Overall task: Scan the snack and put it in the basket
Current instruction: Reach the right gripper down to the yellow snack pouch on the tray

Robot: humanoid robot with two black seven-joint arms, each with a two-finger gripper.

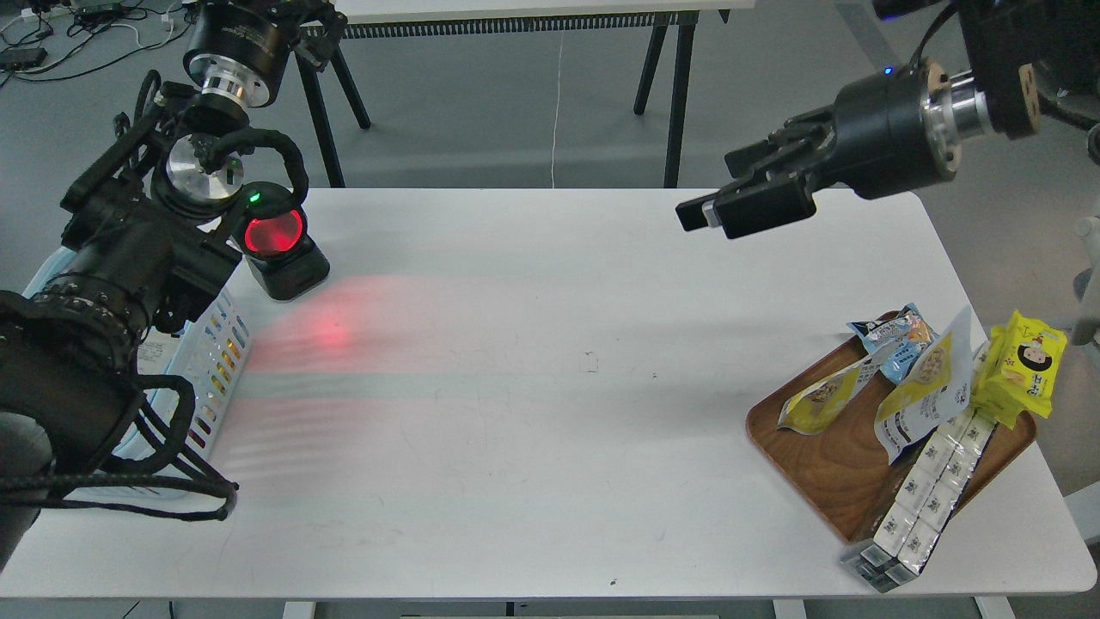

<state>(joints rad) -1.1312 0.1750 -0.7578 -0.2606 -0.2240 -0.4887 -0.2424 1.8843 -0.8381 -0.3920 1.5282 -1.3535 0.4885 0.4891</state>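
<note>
- Your right gripper (706, 213) hangs in the air above the far right of the white surface (550, 344); its fingers (756, 206) hold nothing, and you cannot tell whether they are apart or together.
- Your left gripper has its fingers out of view.
- The snack (924, 391) leans on the brown wooden tray (825, 456) at the near right, well below the right gripper, beside a light blue packet (894, 340) and a bright yellow packet (1023, 365).
- The basket (210, 361) stands at the left edge, partly hidden by your left arm.
- A barcode scanner (277, 245) glows red just beyond the basket.
</note>
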